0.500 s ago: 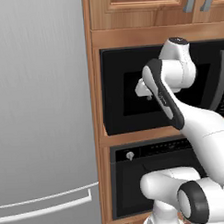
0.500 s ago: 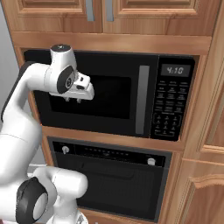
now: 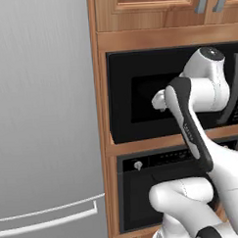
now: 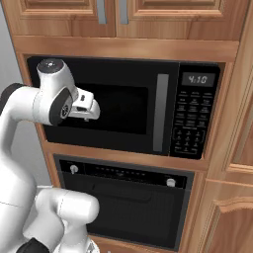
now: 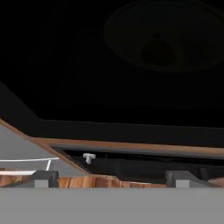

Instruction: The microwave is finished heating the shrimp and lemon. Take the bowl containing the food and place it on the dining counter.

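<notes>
Microwave [image 4: 123, 111] door shut, display lit, so the bowl is still sealed behind the dark glass; hand view gives only a faint round outline with a darker lump in it behind the glass [image 5: 164, 41], probably the bowl with food on the turntable, too dim to tell shrimp from lemon. Gripper [image 4: 88, 109] sits in front of the left part of the window, fingers spread wide, pinching nothing; the two dark tips stand well apart at the bottom of the hand view [image 5: 111, 178]. Key relation: the vertical silver handle [image 4: 159, 112] lies off to the gripper's right in the right base view, on the far side of the window from it, just left of the keypad [image 4: 193, 118]. The handle's long axis runs up-down, so the fingers likely need to straddle it from the sides. Judged step: door still to be opened, so the hand must shift right across the glass to the handle first, then pull. Oven [image 4: 126, 202] with knob [image 3: 138, 165] sits directly below the microwave, not part of the task. Grey fridge [image 3: 42, 119] flanks the cabinet on the left. Single arm, so no choice of side. Risk guess: grabbing too far from the handle just bumps glass
</notes>
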Available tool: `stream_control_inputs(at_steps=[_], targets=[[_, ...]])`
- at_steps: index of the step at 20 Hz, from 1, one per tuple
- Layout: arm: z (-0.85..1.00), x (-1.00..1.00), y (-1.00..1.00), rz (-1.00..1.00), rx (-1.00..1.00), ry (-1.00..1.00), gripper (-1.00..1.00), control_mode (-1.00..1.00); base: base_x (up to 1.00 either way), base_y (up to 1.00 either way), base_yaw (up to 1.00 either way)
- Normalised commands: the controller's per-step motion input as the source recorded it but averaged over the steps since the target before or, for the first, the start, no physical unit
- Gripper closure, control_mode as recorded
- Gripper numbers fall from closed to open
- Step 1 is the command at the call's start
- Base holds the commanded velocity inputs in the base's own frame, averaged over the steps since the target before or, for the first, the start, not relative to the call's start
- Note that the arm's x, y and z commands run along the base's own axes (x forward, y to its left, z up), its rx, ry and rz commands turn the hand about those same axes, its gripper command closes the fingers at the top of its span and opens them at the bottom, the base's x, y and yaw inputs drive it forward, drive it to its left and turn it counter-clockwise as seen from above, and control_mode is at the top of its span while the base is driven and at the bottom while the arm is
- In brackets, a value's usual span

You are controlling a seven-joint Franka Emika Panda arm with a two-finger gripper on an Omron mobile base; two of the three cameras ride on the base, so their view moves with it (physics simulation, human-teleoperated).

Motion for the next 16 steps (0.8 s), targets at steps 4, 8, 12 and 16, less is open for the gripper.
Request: stream_control_inputs(at_steps=[4, 8, 12, 16], targets=[[0.00, -0.09, 0.00, 0.00, 0.00, -0.02, -1.00, -1.00, 0.00, 0.00, 0.00], [0.00, -0.03, 0.00, 0.00, 0.00, 0.00, -1.00, 1.00, -0.15, 0.00, 0.00], [0.00, 0.00, 0.00, 0.00, 0.00, 0.00, -1.00, 1.00, -0.32, -0.19, 0.00], [0.00, 0.00, 0.00, 0.00, 0.00, 0.00, -1.00, 1.00, -0.24, -0.55, 0.00]])
